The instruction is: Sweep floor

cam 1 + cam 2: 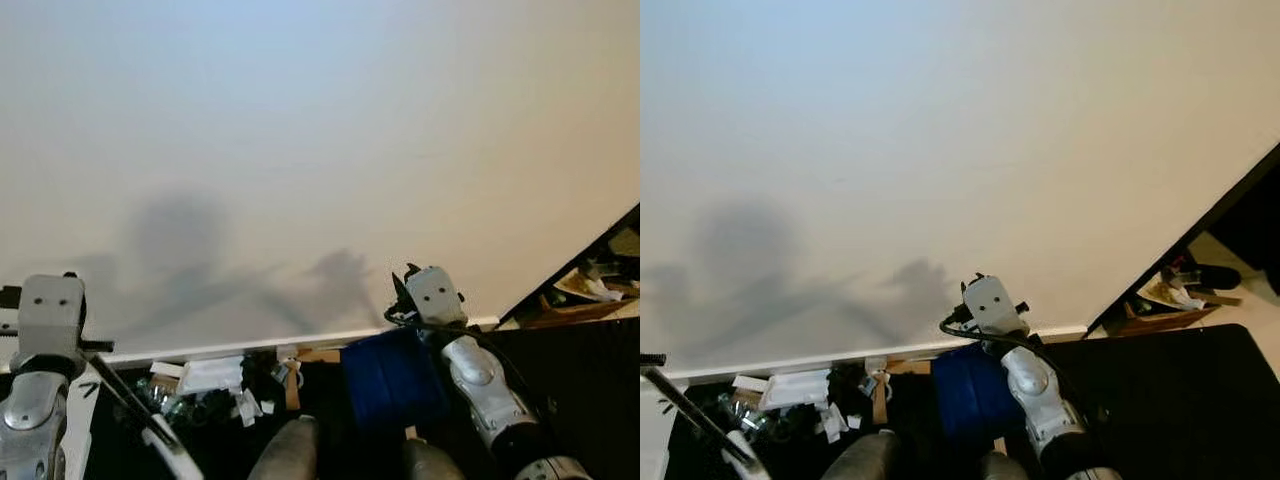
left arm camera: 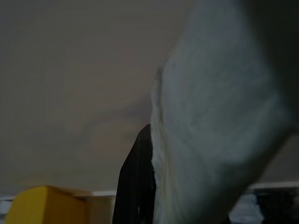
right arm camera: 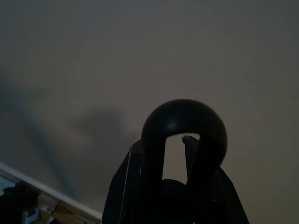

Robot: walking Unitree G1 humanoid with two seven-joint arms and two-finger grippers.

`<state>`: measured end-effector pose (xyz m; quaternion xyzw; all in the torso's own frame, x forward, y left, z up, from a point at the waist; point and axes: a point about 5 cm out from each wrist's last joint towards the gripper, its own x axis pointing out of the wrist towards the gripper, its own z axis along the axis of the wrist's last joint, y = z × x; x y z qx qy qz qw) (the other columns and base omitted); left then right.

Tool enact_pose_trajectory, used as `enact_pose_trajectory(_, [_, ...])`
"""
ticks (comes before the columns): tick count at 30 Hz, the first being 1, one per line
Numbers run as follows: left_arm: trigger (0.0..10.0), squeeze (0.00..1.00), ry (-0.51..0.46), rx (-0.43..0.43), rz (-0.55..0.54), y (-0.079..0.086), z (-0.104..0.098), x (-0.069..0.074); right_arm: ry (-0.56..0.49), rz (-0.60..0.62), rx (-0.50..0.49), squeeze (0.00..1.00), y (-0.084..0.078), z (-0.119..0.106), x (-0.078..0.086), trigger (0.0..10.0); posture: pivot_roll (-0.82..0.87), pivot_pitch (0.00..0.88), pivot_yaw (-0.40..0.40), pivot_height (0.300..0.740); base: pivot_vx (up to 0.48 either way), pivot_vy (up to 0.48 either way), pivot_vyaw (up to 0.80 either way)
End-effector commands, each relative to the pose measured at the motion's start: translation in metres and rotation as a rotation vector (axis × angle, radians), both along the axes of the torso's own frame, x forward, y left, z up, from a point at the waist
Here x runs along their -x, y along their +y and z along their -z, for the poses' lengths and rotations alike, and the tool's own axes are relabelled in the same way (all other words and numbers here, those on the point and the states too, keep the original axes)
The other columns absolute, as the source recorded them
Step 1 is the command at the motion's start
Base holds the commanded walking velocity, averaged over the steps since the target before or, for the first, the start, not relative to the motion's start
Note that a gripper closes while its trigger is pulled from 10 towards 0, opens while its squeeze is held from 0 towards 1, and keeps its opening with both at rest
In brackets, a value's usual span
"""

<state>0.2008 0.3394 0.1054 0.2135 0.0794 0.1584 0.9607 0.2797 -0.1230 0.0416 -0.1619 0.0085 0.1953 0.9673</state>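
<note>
Right pincer (image 3: 175, 154) was clamped around black looped handle (image 3: 184, 123), blue dustpan (image 1: 392, 378) held low by litter (image 1: 210, 385). Left pincer's opening could not be told.

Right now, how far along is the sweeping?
Nothing looks swept yet: litter lies along the wall's base. In hand: the right gripper clamps a black ring handle above a blue pan, and a broom stick crosses beside the left arm. All sweeping remains.
</note>
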Motion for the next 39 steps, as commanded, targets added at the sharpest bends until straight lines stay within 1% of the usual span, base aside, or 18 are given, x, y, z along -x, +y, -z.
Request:
enact_pose_trajectory(1, [10.0,0.13,0.005,-0.109,-0.013,0.011,-0.004,0.002,0.166,-0.004,0.001,0.0,-0.003,0.025,0.013,10.0,0.24,0.14,0.004,0.74,0.0,0.0,0.0])
enact_pose_trajectory(2, [10.0,0.17,0.008,-0.122,-0.012,0.012,-0.003,0.002,0.18,-0.003,-0.007,0.0,-0.003,0.025,0.013,10.0,0.24,0.139,0.002,0.74,0.0,0.0,0.0])
enact_pose_trajectory(3, [10.0,0.26,0.015,-0.14,-0.005,0.013,-0.001,0.001,0.202,0.003,-0.028,0.0,-0.003,0.025,0.012,10.0,0.24,0.137,0.001,0.74,0.0,0.0,0.0])
enact_pose_trajectory(5, [10.0,0.27,0.027,-0.159,0.004,0.014,0.002,0.001,0.242,0.016,-0.068,0.0,-0.002,0.026,0.011,10.0,0.24,0.135,0.0,0.74,0.0,0.0,0.0])
enact_pose_trajectory(7, [10.0,0.41,0.049,-0.173,-0.004,0.018,0.009,0.002,0.291,0.069,-0.108,0.0,-0.003,0.029,0.009,10.0,0.23,0.13,-0.004,0.74,0.0,0.0,0.0])
enact_pose_trajectory(9, [10.0,0.43,0.067,-0.179,-0.011,0.021,0.015,0.004,0.327,0.129,-0.14,0.0,-0.007,0.033,0.009,10.0,0.23,0.127,-0.008,0.74,0.0,0.0,0.0])
enact_pose_trajectory(11, [10.0,0.43,0.077,-0.182,-0.012,0.023,0.018,0.005,0.34,0.167,-0.156,0.0,-0.01,0.035,0.009,10.0,0.23,0.128,-0.009,0.74,0.0,0.0,0.0])
enact_pose_trajectory(13, [10.0,0.34,0.074,-0.156,-0.014,0.026,0.023,0.006,0.343,0.211,-0.219,0.0,-0.013,0.035,0.009,10.0,0.22,0.127,-0.01,0.74,0.0,0.0,0.0])
enact_pose_trajectory(15, [10.0,0.31,0.058,-0.147,-0.02,0.027,0.024,0.005,0.326,0.224,-0.244,0.0,-0.015,0.033,0.009,10.0,0.22,0.127,-0.009,0.74,0.0,0.0,0.0])
enact_pose_trajectory(17, [10.0,0.31,0.05,-0.134,-0.021,0.027,0.026,0.004,0.316,0.226,-0.254,0.0,-0.016,0.032,0.009,10.0,0.22,0.127,-0.009,0.74,0.0,0.0,0.0])
enact_pose_trajectory(19, [10.0,0.38,0.03,-0.094,-0.005,0.025,0.03,-0.001,0.271,0.236,-0.299,0.0,-0.019,0.027,0.007,10.0,0.2,0.131,0.001,0.74,0.0,0.0,0.0])
enact_pose_trajectory(23, [10.0,0.37,0.015,-0.062,-0.003,0.02,0.033,-0.007,0.232,0.22,-0.303,0.0,-0.019,0.023,0.005,10.0,0.18,0.136,0.021,0.74,0.0,0.0,0.0])
enact_pose_trajectory(26, [10.0,0.35,0.021,-0.051,0.047,0.011,0.037,-0.014,0.214,0.173,-0.275,0.0,-0.014,0.02,0.003,10.0,0.18,0.138,0.033,0.74,0.0,0.0,0.0])
enact_pose_trajectory(27, [10.0,0.35,0.035,-0.051,0.118,-0.001,0.041,-0.019,0.207,0.134,-0.25,0.0,-0.009,0.019,0.0,10.0,0.18,0.139,0.036,0.74,0.0,0.0,0.0])
enact_pose_trajectory(29, [10.0,0.35,0.046,-0.063,0.185,-0.01,0.043,-0.023,0.201,0.107,-0.241,0.0,-0.003,0.016,-0.004,10.0,0.19,0.141,0.049,0.74,0.0,0.0,0.0])
enact_pose_trajectory(30, [10.0,0.35,0.046,-0.063,0.185,-0.01,0.043,-0.023,0.201,0.107,-0.241,0.0,-0.003,0.016,-0.004,10.0,0.19,0.141,0.049,0.74,0.0,0.0,0.0])
enact_pose_trajectory(35, [10.0,0.33,0.068,-0.097,0.356,-0.026,0.048,-0.03,0.156,-0.012,-0.226,0.0,0.021,0.003,-0.014,10.0,0.19,0.152,0.046,0.74,0.0,0.0,0.0])
enact_pose_trajectory(39, [10.0,0.35,0.064,-0.076,0.396,-0.032,0.048,-0.036,0.129,-0.073,-0.21,0.0,0.032,-0.004,-0.017,10.0,0.19,0.17,0.043,0.74,0.0,0.0,0.0])
